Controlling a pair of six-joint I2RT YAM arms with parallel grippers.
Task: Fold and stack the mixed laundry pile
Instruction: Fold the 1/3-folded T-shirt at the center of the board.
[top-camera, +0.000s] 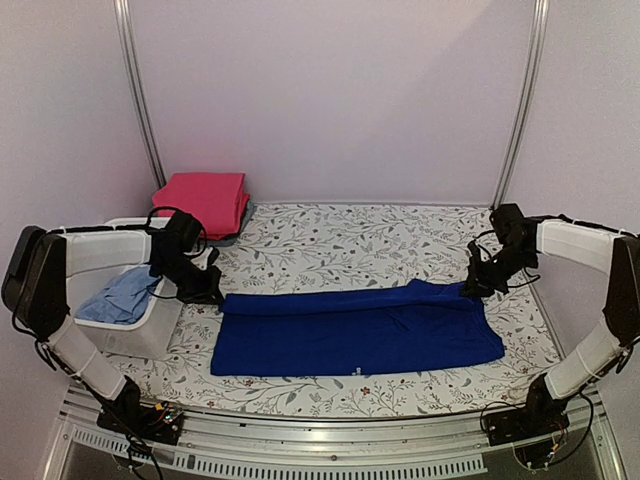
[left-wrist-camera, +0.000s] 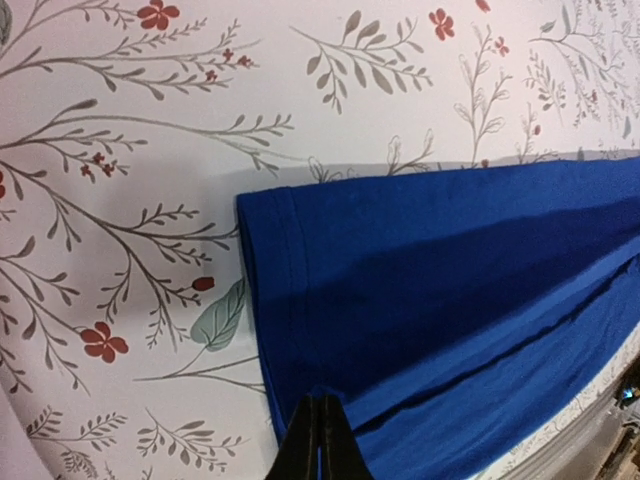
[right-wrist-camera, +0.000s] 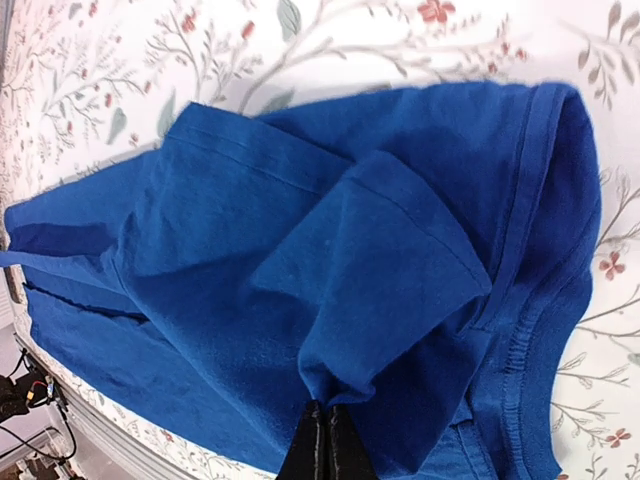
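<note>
Royal-blue trousers (top-camera: 355, 335) lie stretched left to right across the flowered tablecloth. My left gripper (top-camera: 212, 295) is at their far left corner, jaws shut on a pinch of the hem (left-wrist-camera: 320, 402). At the far right end my right gripper (top-camera: 470, 290) is shut on a lifted fold of the blue cloth (right-wrist-camera: 325, 408), next to the waistband (right-wrist-camera: 530, 300). A pink-red garment (top-camera: 203, 200) lies folded at the back left. A pale-blue garment (top-camera: 120, 295) sits in the basket.
The white plastic basket (top-camera: 150, 335) stands at the left edge, just beside my left arm. The tablecloth (top-camera: 350, 245) stretches behind the trousers. Metal frame posts (top-camera: 520, 100) rise at the back corners.
</note>
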